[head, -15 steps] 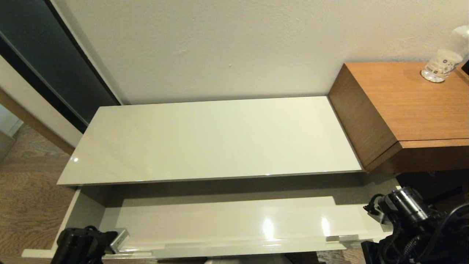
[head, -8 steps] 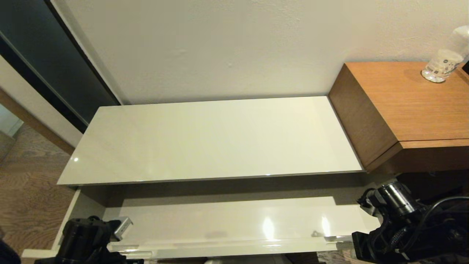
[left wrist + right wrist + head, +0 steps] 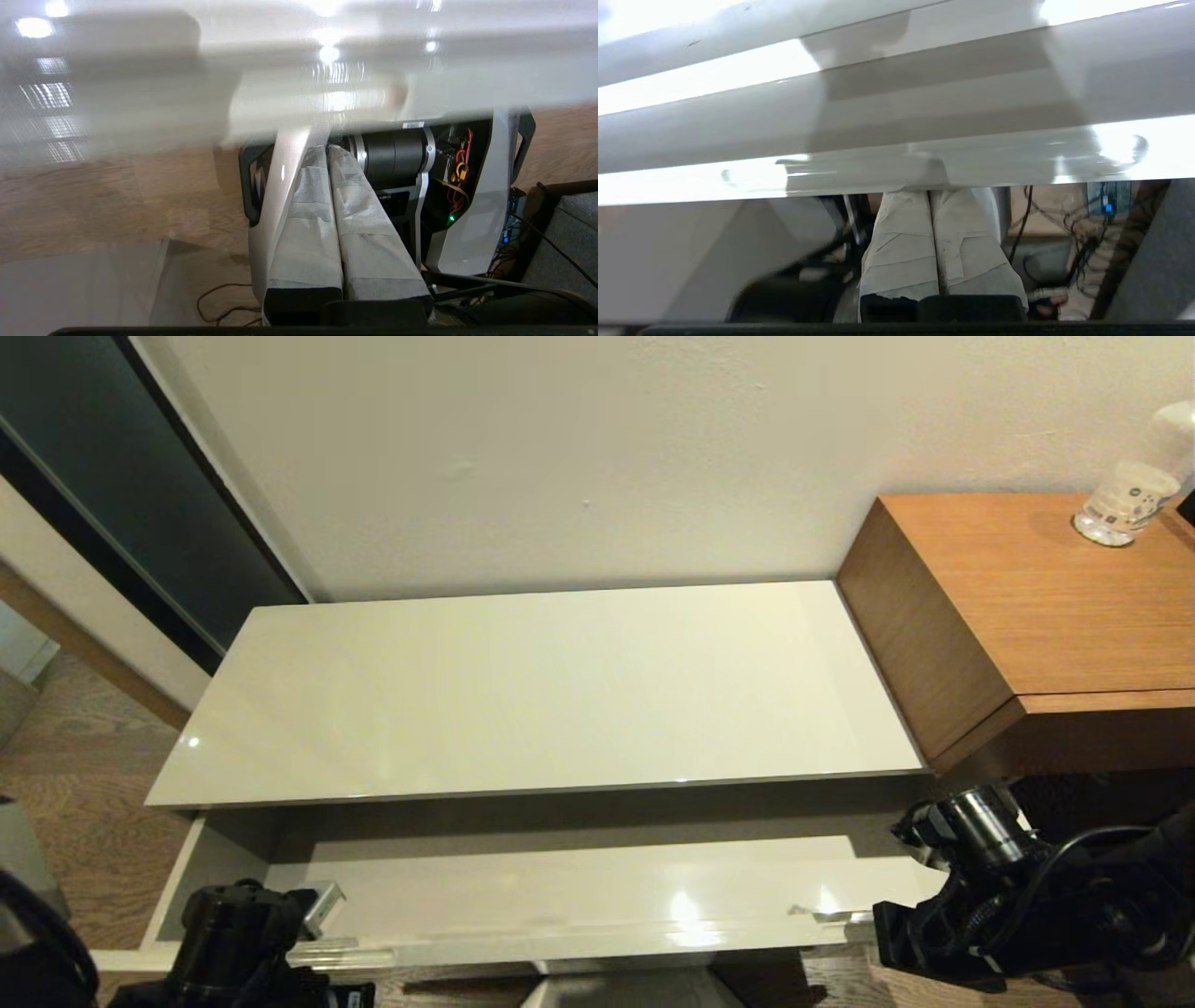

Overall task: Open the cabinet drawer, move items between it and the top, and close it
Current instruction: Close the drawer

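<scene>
The cabinet's glossy cream top (image 3: 532, 691) lies bare below the wall. Beneath its front edge the wide shallow drawer (image 3: 579, 887) stands partly pulled out, and no loose item shows on its floor. My left gripper (image 3: 327, 149) is shut, padded fingers pressed together, with its tips against the drawer's front panel (image 3: 299, 70) near the left end. My right gripper (image 3: 930, 193) is shut too, and its tips meet the drawer front (image 3: 896, 116) near the right end. In the head view the left arm (image 3: 233, 933) and right arm (image 3: 990, 896) sit at the drawer's two front corners.
A taller brown wood-grain desk (image 3: 1055, 607) adjoins the cabinet on the right and carries a clear bottle (image 3: 1120, 504). A dark glass panel (image 3: 112, 495) stands at the left. Wood floor (image 3: 65, 840) shows beside the drawer. The robot's base and cables lie below.
The drawer's front edge has slid inward toward the cabinet, so less of the drawer shows. Both arms have moved forward with it.
</scene>
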Available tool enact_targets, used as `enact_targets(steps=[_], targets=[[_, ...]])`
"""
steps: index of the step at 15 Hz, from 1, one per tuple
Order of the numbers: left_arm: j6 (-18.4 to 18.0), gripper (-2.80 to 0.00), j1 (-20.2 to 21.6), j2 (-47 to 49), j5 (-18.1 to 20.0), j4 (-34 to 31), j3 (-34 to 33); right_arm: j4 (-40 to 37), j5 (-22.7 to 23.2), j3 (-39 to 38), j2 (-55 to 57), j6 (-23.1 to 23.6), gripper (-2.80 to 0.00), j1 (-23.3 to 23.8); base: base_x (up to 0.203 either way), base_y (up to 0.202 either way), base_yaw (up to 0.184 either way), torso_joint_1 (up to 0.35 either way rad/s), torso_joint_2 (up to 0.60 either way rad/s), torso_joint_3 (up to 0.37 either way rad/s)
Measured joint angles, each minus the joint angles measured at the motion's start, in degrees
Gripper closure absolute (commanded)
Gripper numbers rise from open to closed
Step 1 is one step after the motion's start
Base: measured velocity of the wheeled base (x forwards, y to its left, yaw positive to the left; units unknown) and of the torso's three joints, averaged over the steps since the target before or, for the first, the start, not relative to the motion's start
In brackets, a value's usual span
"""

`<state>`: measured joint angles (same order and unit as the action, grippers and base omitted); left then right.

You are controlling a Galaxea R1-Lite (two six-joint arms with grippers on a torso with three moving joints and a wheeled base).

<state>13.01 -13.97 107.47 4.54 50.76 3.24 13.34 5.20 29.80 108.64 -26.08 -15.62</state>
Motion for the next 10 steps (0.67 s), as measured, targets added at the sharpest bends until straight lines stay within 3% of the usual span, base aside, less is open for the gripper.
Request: enact_targets(steps=[5,10], targets=[[0.3,0.00,0.0,1.4,0.0,0.1,3.1,-0.7,-0.7,4.0,2.1,-0.3,0.00,0.1,0.000,0.000,0.000,0.000,0.00,0.000],[2.2,0.00,0.4,6.6,0.0,0.0,12.2,0.6,-1.1,15.0,7.1,-1.5,0.00,0.4,0.000,0.000,0.000,0.000,0.00,0.000]])
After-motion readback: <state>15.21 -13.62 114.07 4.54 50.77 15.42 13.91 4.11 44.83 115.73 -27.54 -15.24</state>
